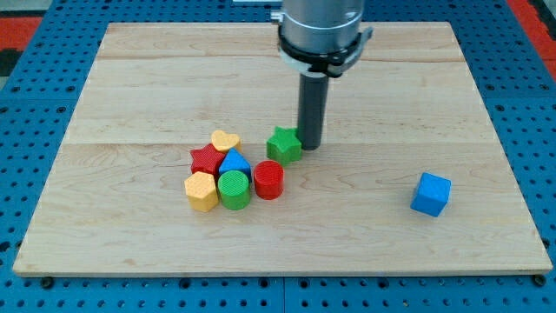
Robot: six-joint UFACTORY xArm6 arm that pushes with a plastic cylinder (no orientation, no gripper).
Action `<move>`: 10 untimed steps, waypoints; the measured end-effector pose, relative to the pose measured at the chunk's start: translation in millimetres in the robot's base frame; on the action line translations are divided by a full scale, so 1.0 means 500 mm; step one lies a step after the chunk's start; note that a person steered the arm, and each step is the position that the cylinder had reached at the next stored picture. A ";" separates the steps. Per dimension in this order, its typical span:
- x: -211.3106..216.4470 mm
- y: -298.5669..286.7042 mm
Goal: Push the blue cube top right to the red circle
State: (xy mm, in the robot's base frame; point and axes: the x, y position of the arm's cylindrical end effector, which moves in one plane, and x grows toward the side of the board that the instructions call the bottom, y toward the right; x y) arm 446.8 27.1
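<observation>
The blue cube (431,193) sits alone at the view's lower right of the wooden board (156,69). The red circle (268,180), a short red cylinder, stands at the right end of a cluster near the board's middle. My tip (310,146) rests on the board just right of the green star (284,144), touching or nearly touching it. The tip is above and right of the red circle and far left of the blue cube.
The cluster left of the red circle holds a yellow heart (225,140), a red star (206,160), a blue triangular block (234,163), a green cylinder (234,189) and a yellow hexagon (201,191). A blue pegboard (52,104) surrounds the board.
</observation>
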 end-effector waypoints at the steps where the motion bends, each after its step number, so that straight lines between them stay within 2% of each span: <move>1: -0.001 -0.036; 2: -0.004 -0.063; 3: -0.005 -0.041; 4: -0.024 0.194; 5: -0.007 0.418; 6: 0.095 0.497; 7: 0.208 0.425; 8: 0.159 0.246; 9: 0.059 0.129; 10: 0.053 0.057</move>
State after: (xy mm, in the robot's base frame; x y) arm 473.3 55.7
